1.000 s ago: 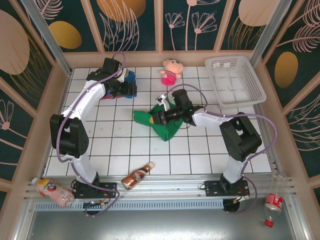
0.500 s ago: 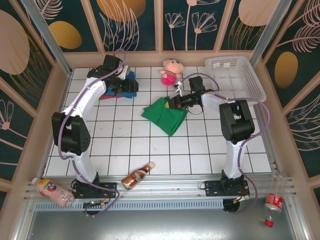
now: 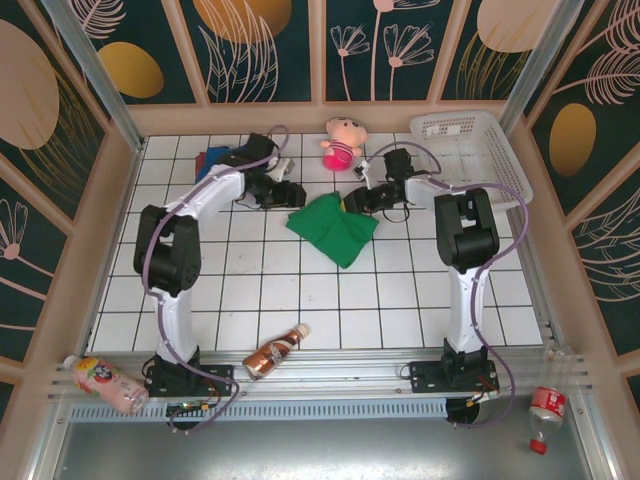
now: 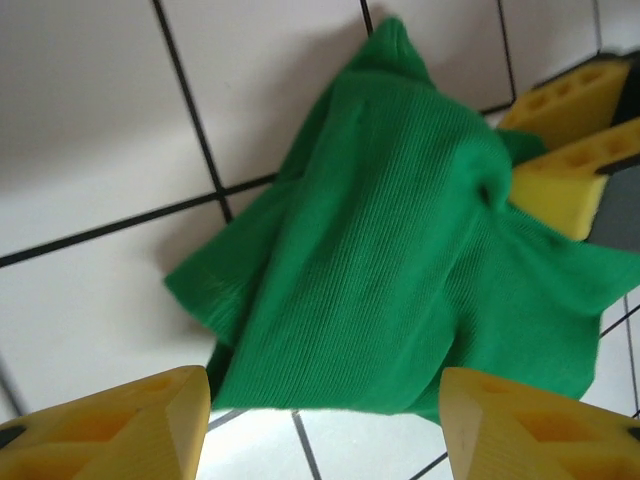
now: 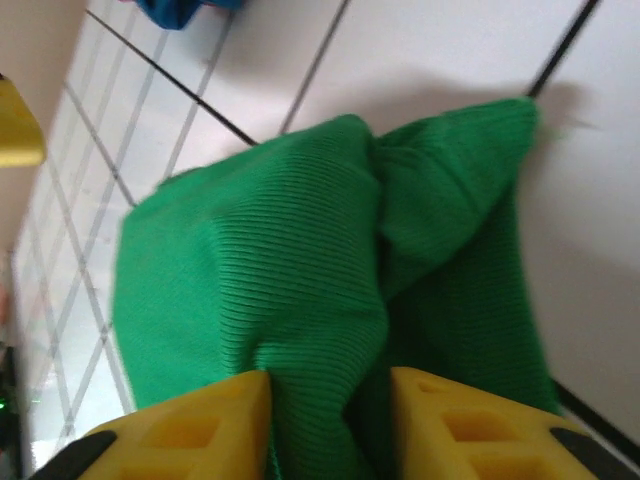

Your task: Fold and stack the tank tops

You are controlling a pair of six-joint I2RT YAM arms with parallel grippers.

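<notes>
The green tank top [image 3: 330,228] [image 4: 400,270] [image 5: 250,260] lies folded over on the white tiled table, near the middle back. At its left edge hovers my left gripper [image 3: 288,194] [image 4: 325,430], open, the cloth's hem just ahead of the fingers. At the cloth's back right corner is my right gripper [image 3: 352,202] [image 5: 330,420], jaws parted, with a raised ridge of green cloth lying between them against one finger. Its yellow fingers [image 4: 560,185] show in the left wrist view. The blue tank top [image 3: 215,157] and a sliver of the maroon one [image 3: 200,162] lie at the back left.
A pink plush doll [image 3: 342,142] sits at the back, just behind both grippers. A white basket [image 3: 468,160] stands at the back right. A brown bottle [image 3: 275,352] lies at the front edge, a pink bottle [image 3: 100,380] on the front rail.
My right gripper dragged the green top's edge up and to the back right, folding it over, then parted its jaws. My left arm swung right from the blue and maroon tops to the green one.
</notes>
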